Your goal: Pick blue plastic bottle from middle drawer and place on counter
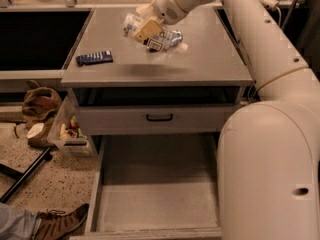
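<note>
My gripper (146, 30) is over the back middle of the counter (200, 64), reaching in from the upper right. It is shut on the blue plastic bottle (131, 24), a small clear bottle with a pale label that sticks out to the left of the tan fingers (149, 29). The bottle is held low over the counter top; I cannot tell whether it touches. The middle drawer (155, 199) is pulled out below, and its bare grey floor has nothing on it.
A crumpled silvery-blue foil bag (169, 39) lies on the counter right beside the gripper. A dark blue flat object (94, 58) lies at the counter's left. A shut drawer front with a black handle (159, 117) is above the open drawer. My arm (270, 149) fills the right. Shoes and a bin (70, 131) are on the floor at left.
</note>
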Controlling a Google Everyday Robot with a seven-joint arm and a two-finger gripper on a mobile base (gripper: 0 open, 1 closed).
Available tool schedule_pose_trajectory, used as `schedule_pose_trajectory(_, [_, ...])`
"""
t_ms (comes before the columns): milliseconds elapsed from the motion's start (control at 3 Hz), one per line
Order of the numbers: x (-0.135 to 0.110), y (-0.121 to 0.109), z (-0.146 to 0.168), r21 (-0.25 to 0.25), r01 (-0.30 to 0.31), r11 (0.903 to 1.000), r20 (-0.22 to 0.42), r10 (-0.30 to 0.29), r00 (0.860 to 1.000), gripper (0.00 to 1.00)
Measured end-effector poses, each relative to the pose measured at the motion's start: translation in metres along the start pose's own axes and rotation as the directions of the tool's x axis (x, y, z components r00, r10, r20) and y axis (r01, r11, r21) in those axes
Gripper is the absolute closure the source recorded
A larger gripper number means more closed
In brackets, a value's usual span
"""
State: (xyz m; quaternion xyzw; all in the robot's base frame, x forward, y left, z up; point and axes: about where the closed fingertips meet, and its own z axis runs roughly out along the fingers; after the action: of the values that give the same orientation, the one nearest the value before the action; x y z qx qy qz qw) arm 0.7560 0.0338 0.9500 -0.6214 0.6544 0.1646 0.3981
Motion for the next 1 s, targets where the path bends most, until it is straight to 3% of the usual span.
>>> schedule_pose_trajectory(333, [0.015,0.001,0.007,-0.035,-0.054,0.9979,0.067,0.056,0.996,1.00])
schedule_pose_trajectory(667, [0.030,0.005,0.014,-0.064,-0.088,0.9941,0.085,0.093,0.992,1.00])
schedule_pose_trajectory(1000, [0.041,0.011,0.020,-0.089,-0.102,0.9908,0.065,0.108,0.992,1.00])
